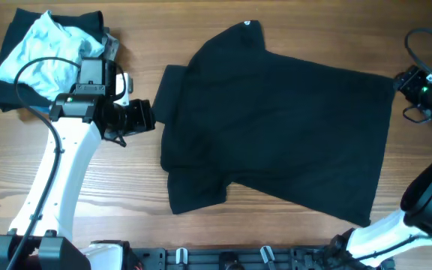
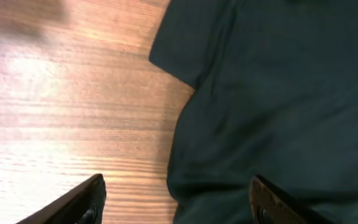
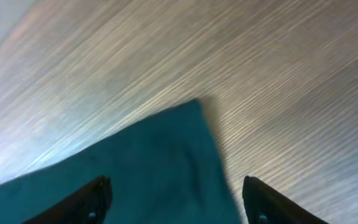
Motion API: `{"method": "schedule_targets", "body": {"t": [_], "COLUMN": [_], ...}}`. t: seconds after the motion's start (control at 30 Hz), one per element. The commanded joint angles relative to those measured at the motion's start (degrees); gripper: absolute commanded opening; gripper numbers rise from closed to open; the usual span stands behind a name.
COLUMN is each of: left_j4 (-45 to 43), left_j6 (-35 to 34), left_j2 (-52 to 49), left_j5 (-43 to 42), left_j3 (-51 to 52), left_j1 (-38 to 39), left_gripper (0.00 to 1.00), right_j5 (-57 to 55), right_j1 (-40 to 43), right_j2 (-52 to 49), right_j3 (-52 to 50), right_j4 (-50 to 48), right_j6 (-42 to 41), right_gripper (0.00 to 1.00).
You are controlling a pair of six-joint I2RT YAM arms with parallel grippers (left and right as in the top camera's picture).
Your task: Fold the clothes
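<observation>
- Early days here: the black T-shirt [image 1: 276, 127] lies spread flat in the middle of the table [image 1: 276, 232], and I can't spot a single fold in it yet.
- One sleeve [image 1: 169, 94] juts out on the left side, the hem runs down the right side, and the cloth looks fairly smooth.
- The left gripper [image 1: 137, 116] sits right at that sleeve edge. Its own camera shows the jaws wide apart with nothing held, one finger over bare wood and the other over black cloth.
- The right gripper [image 1: 418, 90] hangs at the far hem corner, jaws also spread wide and empty. The corner lies between the two fingers, though I can't tell whether they touch the cloth.
- My read is that both arms are lined up to take hold, so the whole fold is yet to come.
- Up in the far left corner waits a pile of clothes [image 1: 40, 52], pale blue on top, black underneath and a bit of grey, all crumpled. That work is left too.
- The surface is a light wooden tabletop with a clear grain, catching bright glare in the wrist views.
- A dark rail [image 1: 223, 259] carrying the arm bases runs along the near edge, and of the room beyond I see next to nothing.
</observation>
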State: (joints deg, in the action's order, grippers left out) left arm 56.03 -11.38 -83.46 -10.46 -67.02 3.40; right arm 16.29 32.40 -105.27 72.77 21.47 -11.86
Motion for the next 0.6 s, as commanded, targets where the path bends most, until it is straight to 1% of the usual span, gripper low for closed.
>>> {"method": "schedule_targets", "body": {"t": [0.0,0.07,0.1,0.17,0.27,0.3,0.33,0.4,0.53,0.57], "left_j4": [1.77,1.18,-1.16,-5.4,-13.35,-15.26,-17.49,-21.18,-28.83,-30.23], "left_j6": [0.7,0.72,0.72,0.7,0.66,0.68,0.68,0.68,0.68,0.68], "left_j2": [0.2,0.2,0.2,0.2,0.09,0.0,-0.22,-1.01,-4.11,-4.94], "left_j5": [-2.21,-4.81,-6.91,-9.73,-12.07,-12.04,-12.0,-11.5,-5.22,-5.09], "left_j3": [2.49,6.95,10.8,15.8,21.68,22.8,24.0,25.55,26.53,26.53], "left_j1": [0.26,0.42,0.87,1.88,3.56,3.98,4.28,4.26,4.26,4.26], "left_gripper": [0.66,0.63,0.63,0.63,0.63,0.63,0.6,0.57,0.57,0.57], "right_j5": [4.83,4.79,4.81,4.81,4.76,4.72,4.72,4.44,2.6,2.62], "right_j1": [-0.31,-0.35,-0.35,-0.66,-2.05,-2.6,-3.26,-4.26,-4.63,-4.63], "right_j2": [9.62,15.28,18.73,21.68,22.56,22.56,22.56,22.47,22.4,22.36], "right_j3": [1.66,1.66,1.64,1.64,1.09,0.11,-1.55,-5.51,-15.21,-17.14], "right_j4": [7.5,15.72,21.14,27.63,37.51,38.77,39.6,39.32,34.53,33.68], "right_j6": [-3.89,-5.11,-5.11,-6.64,-7.41,-7.32,-7.21,-7.28,-7.39,-7.41], "right_gripper": [0.74,0.75,0.75,0.77,0.81,0.82,0.82,0.82,0.81,0.81]}}
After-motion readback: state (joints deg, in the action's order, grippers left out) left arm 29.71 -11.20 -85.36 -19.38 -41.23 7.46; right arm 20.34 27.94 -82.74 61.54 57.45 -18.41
